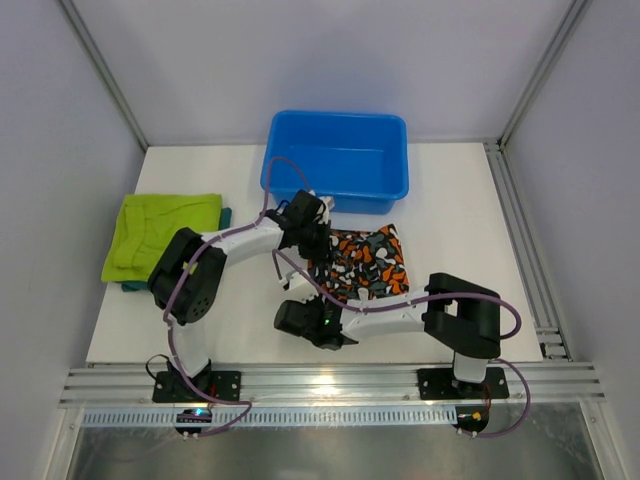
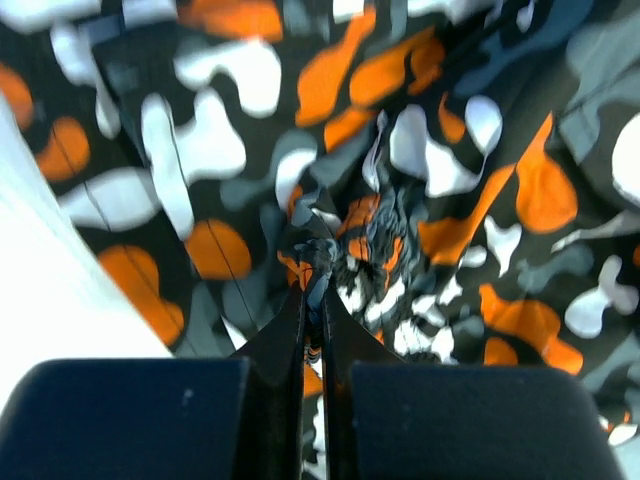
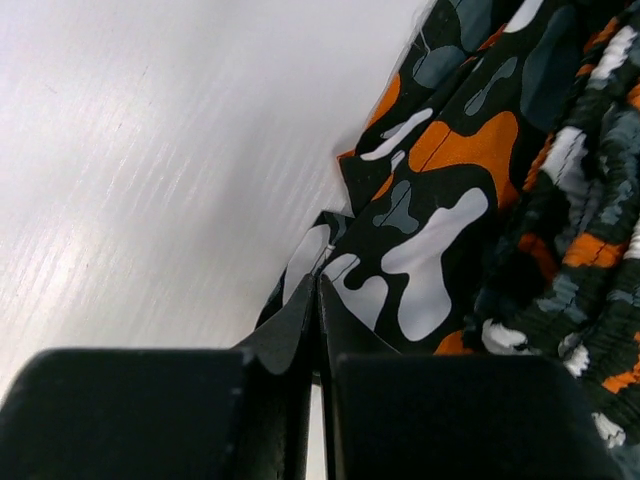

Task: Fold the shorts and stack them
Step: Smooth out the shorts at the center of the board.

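On the table (image 1: 455,225), just before the tub (image 1: 350,195), the camouflage shorts (image 1: 370,262) are lying rumpled. I am clamping my left gripper (image 2: 312,270) on a bunched fold and my right gripper (image 3: 318,285) on their edge. I am judging the cloth light, limp and slippery, so the hems are offering the surest hold.

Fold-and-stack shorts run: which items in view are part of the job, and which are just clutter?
Job:
- camouflage shorts, pinched by left tool and right tool
- lime shorts, off to the left
- teal shorts, edge showing under the lime pair

Lying about:
- blue tub, behind the camouflage shorts
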Available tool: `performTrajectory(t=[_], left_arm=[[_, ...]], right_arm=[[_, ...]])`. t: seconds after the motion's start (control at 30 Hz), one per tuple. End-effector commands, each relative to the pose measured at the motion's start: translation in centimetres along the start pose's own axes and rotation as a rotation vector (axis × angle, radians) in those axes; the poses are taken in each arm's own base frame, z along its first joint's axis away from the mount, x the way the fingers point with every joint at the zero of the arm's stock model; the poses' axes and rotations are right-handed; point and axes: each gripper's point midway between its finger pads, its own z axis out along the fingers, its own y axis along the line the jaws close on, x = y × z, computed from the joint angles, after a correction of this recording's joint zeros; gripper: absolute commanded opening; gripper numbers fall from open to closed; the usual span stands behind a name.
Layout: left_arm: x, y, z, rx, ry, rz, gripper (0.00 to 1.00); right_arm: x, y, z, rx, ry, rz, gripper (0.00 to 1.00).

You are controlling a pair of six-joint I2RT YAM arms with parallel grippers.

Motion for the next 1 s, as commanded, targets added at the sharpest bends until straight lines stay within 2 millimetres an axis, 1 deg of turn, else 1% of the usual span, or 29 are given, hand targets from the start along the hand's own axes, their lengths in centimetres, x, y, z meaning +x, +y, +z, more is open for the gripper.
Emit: performTrajectory(t=[0.0, 0.23, 0.37, 0.43, 0.63, 0.67, 0.7, 0.73, 0.8, 0.83, 0.9, 0.93, 0.97], left_arm=[[-2.4, 0.1, 0.1, -0.006, -0.052, 0.037, 0.0], [-2.9, 1.3, -0.4, -0.058, -0.078, 0.044, 0.0], [-2.5, 3.8, -0.8, -0.163, -0.059, 0.039, 0.0], [-2.5, 4.4, -0.8, -0.166, -0.041, 0.042, 0.0], [-3.7, 4.7, -0.8, -0.163, -0.062, 0.052, 0.0], [-3.4, 5.0, -0.6, -0.171, -0.048, 0.05, 0.0], [-3.7, 5.1, -0.7, -0.176, -0.049, 0.045, 0.0], [-3.4, 5.4, -0.6, -0.187, -0.032, 0.038, 0.0], [-3.3, 5.8, -0.7, -0.185, -0.013, 0.021, 0.0], [-3.1, 6.0, -0.4, -0.187, 0.001, 0.022, 0.0], [-2.3, 6.5, -0.3, -0.192, 0.052, 0.025, 0.0], [-2.4, 6.5, -0.2, -0.187, 0.062, 0.028, 0.01], [-1.7, 6.6, 0.0, -0.183, 0.092, 0.031, 0.04]], right_arm=[[0.7, 1.4, -1.2, -0.048, 0.011, 0.02, 0.04], [1.2, 1.7, -1.2, -0.059, 0.021, 0.018, 0.04], [1.4, 1.9, -1.3, -0.063, 0.025, 0.019, 0.04], [1.5, 1.8, -1.3, -0.061, 0.024, 0.021, 0.04], [1.3, 2.1, -1.5, -0.077, 0.026, 0.017, 0.04], [1.3, 2.3, -1.5, -0.08, 0.025, 0.015, 0.04], [1.3, 2.2, -1.5, -0.079, 0.029, 0.011, 0.04], [1.3, 2.2, -1.5, -0.077, 0.029, 0.01, 0.04], [1.3, 2.2, -1.4, -0.074, 0.03, 0.007, 0.04], [1.5, 2.2, -1.3, -0.071, 0.033, 0.006, 0.04], [1.7, 2.1, -1.3, -0.069, 0.038, 0.003, 0.04], [1.6, 2.2, -1.3, -0.071, 0.038, 0.003, 0.04], [1.6, 2.1, -1.3, -0.07, 0.037, 0.005, 0.04]])
